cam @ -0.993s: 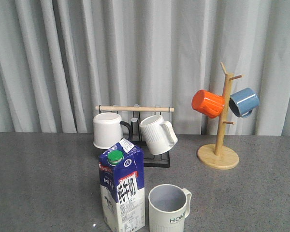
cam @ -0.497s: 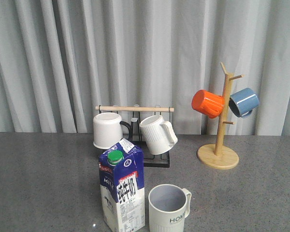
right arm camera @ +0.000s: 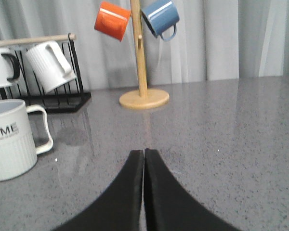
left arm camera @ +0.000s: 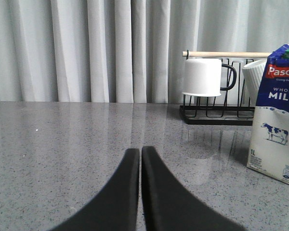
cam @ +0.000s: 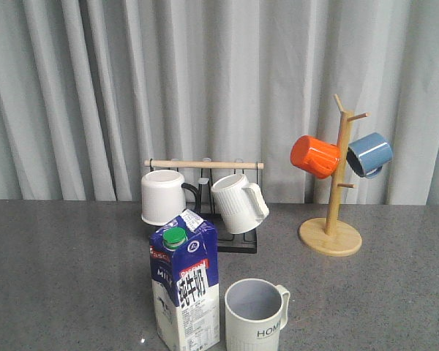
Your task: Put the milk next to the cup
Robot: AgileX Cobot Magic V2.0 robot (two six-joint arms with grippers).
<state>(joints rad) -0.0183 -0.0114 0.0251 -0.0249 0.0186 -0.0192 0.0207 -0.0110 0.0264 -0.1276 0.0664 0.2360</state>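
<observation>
Left gripper (left arm camera: 137,159) closed, empty, low over table (left arm camera: 62,139); right gripper (right arm camera: 144,161) likewise. Milk (cam: 184,289) upright at near edge, just left of cup (cam: 254,314), small gap between. Risk: tall carton tips if nudged by returning arm, knocking cup. Readable: "Pascual", "WHOLE MILK", "1L"; "HOME" on cup.

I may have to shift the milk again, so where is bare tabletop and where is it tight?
Bare grey table lies left of the milk, and more lies between the cup and the wooden mug tree. It is crowded where milk and cup stand close side by side, with the black mug rack right behind them.
</observation>
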